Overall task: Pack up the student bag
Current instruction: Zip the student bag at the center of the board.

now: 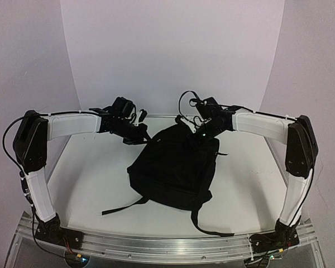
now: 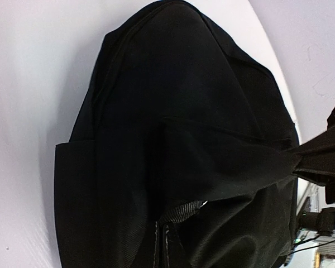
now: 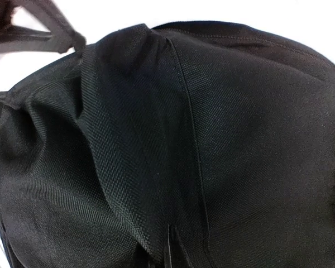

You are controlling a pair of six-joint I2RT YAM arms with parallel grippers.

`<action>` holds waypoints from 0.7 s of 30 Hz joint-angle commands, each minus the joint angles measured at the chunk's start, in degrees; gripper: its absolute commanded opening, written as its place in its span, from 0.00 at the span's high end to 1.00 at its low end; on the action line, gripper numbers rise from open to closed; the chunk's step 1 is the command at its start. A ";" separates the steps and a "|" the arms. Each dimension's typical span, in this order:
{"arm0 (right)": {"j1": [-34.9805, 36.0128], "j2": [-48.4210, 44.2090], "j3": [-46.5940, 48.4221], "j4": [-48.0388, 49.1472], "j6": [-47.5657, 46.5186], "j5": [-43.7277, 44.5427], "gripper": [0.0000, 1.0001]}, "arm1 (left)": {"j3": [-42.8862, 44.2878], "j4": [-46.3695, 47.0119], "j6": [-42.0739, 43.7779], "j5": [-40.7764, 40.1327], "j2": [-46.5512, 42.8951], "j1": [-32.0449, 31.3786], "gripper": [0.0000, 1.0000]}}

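Jaws of the left gripper (image 1: pixel 135 133) pinched tight on black cloth at the upper left corner of the student bag (image 1: pixel 173 167). Bag slumped mid-frame on the white table (image 1: pixel 84 167), straps (image 1: pixel 123 207) trailing toward the lower edge. Jaws of the right gripper (image 1: pixel 196 125) likewise closed on cloth at the bag's top. Only from the left wrist: cloth drawn to a taut point at the right edge, and a strip of webbing (image 2: pixel 181 211) at low centre. Only from the right wrist: a fold gathered toward bottom centre. Bag's inside hidden in every view.
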 commanded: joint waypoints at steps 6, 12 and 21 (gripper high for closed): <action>-2.07 -8.45 -5.77 -2.64 -3.29 5.03 1.00 | -1.48 2.85 -4.37 -0.20 4.94 8.81 1.00; -3.11 -7.28 -5.41 -2.70 -0.94 2.56 1.00 | 1.66 4.52 -3.16 3.91 3.29 8.66 0.88; -7.05 -2.62 -1.43 -2.66 5.46 -0.35 1.00 | -11.53 6.31 -7.36 -4.17 -16.66 -3.73 0.25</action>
